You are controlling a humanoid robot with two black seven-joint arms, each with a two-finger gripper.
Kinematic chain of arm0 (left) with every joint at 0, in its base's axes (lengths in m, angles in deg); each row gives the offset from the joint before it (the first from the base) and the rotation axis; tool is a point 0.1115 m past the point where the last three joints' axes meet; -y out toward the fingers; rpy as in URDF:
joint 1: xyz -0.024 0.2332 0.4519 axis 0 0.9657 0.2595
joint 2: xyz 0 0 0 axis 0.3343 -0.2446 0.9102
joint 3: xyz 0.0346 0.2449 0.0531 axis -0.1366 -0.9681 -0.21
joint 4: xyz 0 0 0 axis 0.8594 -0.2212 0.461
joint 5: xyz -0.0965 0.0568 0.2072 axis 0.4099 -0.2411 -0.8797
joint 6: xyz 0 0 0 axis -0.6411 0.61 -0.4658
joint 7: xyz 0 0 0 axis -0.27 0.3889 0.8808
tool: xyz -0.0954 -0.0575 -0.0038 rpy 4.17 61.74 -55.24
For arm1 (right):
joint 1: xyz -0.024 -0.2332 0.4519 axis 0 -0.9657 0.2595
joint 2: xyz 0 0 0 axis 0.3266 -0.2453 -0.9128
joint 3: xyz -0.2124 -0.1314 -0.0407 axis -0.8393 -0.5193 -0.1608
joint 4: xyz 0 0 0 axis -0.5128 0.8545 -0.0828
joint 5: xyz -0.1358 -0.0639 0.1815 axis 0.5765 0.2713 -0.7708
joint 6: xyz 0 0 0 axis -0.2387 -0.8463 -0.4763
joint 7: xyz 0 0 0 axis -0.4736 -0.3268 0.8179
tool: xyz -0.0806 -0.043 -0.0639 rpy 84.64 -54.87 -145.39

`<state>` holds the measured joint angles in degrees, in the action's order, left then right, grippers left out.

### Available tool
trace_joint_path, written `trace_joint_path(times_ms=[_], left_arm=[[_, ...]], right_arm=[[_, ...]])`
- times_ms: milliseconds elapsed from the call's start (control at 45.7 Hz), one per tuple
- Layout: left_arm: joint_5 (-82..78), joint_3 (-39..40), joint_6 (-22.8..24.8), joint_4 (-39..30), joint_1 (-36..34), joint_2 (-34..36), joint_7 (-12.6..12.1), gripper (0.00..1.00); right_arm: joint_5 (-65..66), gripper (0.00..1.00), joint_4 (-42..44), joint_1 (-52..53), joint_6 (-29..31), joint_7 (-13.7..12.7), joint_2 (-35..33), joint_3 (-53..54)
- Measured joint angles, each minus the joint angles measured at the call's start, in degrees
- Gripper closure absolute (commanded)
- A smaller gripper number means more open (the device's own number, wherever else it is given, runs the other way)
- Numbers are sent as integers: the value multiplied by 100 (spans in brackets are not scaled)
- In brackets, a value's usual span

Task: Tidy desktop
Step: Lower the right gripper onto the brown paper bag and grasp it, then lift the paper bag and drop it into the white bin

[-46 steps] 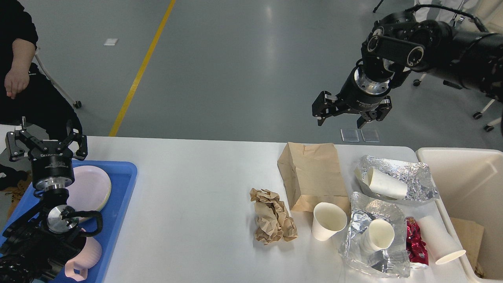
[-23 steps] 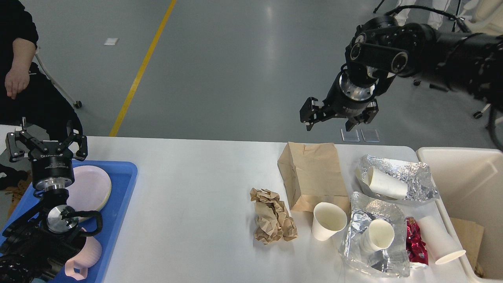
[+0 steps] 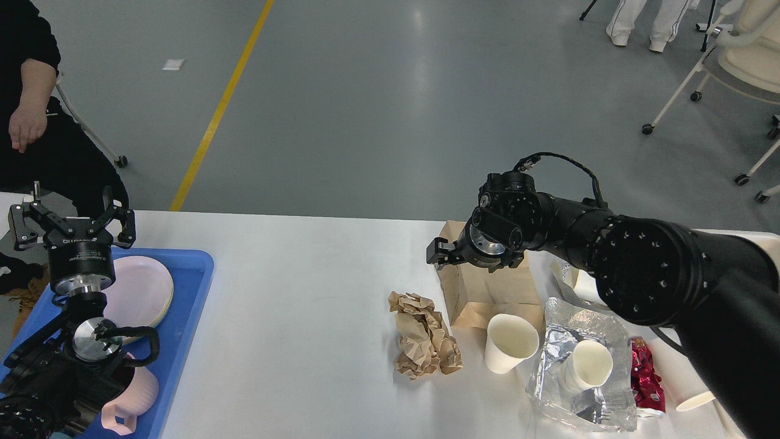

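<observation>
Looking at the table: the white desktop [image 3: 292, 317] fills the lower part of the view.
Right gripper [image 3: 454, 256]: low over the top of the flat brown paper bag [image 3: 490, 292]; seen dark and end-on, so I cannot tell if it is spread or closed.
Left gripper [image 3: 72, 224]: fingers spread wide, holding nothing, above the blue tray [image 3: 186, 317].
Tray: pink plates [image 3: 143, 289] and a pink cup [image 3: 131, 399].
Trash: crumpled paper [image 3: 422, 335], white cup [image 3: 510, 342], foil [image 3: 576, 372].

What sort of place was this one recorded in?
Probably a lab or workshop hall: grey floor with a yellow line, wheeled chairs, and a white desktop staged with litter.
</observation>
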<state>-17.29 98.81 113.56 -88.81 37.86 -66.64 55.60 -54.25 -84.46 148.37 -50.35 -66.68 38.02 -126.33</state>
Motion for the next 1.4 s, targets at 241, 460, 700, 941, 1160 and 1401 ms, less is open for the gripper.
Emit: trace_joint_path(times_ms=[241, 460, 700, 941, 1160, 1401], left_arm=[[-3, 0, 0, 0, 0, 0, 0, 4], [-3, 0, 0, 0, 0, 0, 0, 4], [-1, 0, 0, 0, 0, 0, 0, 4], [-1, 0, 0, 0, 0, 0, 0, 4], [-1, 0, 0, 0, 0, 0, 0, 4], [-4, 0, 1, 0, 0, 0, 0, 4]], right_arm=[[573, 8, 100, -455, -505, -1, 27, -3], [587, 79, 120, -605, -915, -2, 11, 42], [508, 100, 130, -740, -1170, -16, -3, 158], [507, 100, 126, -737, -1650, -4, 32, 427], [507, 100, 30, -351, -1649, -9, -18, 1399], [482, 100, -397, 570, -1480, -27, -663, 1985]])
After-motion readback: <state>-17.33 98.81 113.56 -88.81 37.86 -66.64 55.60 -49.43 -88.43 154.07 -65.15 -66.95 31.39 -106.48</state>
